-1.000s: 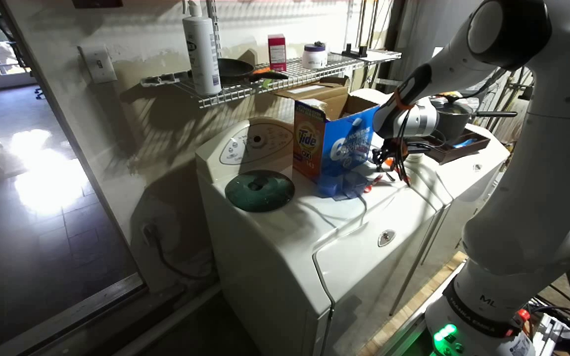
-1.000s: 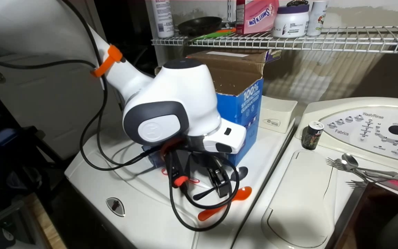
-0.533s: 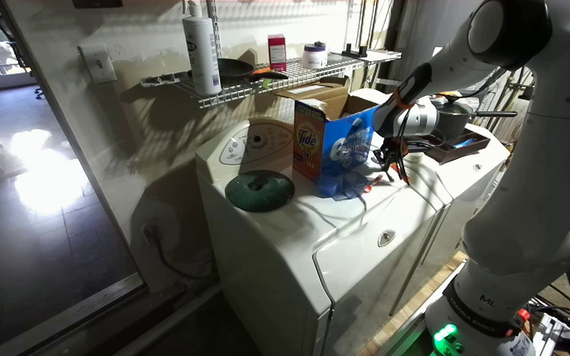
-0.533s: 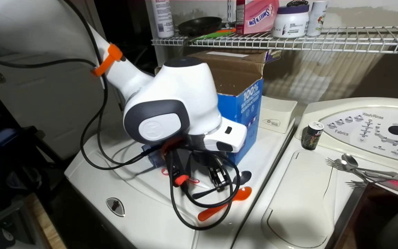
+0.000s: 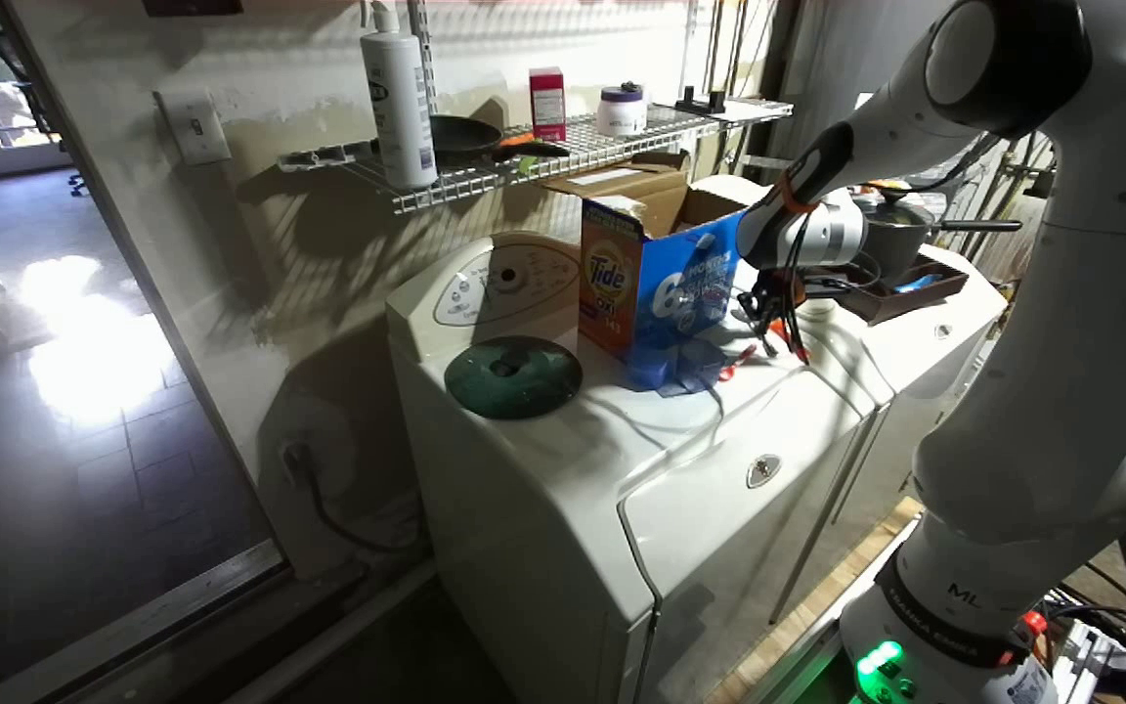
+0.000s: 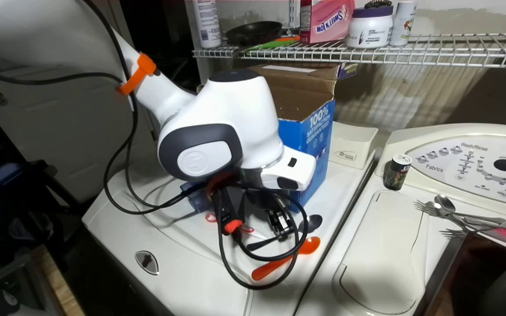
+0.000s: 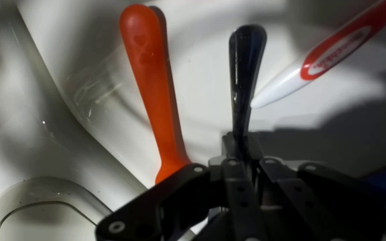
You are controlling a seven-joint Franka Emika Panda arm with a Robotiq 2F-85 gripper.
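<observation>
The black two-fingered gripper (image 7: pixel 242 147) reaches down over the top of a white laundry appliance (image 6: pixel 200 263), its jaws drawn together on the narrow part of a glossy black spoon with a tapering handle (image 7: pixel 247 60). In an exterior view, the bowl (image 6: pixel 313 223) of this spoon shows beyond the jaws; whether the spoon bears on the surface beneath cannot be told. Just beside it lies an orange plastic spoon (image 7: pixel 151 82); on the opposite side, in the wrist view, the white tip of a red-and-white utensil (image 7: pixel 338 51) comes up to the black handle. A tall blue-and-orange cardboard detergent box (image 5: pixel 617 279) stands open on the same appliance, a translucent blue container (image 5: pixel 653 369) near it, as both exterior views show. A dark green disc (image 5: pixel 526 387) lies beside the box, and a small black can (image 6: pixel 397 173) stands upright on the neighbouring appliance (image 6: pixel 389 237).
</observation>
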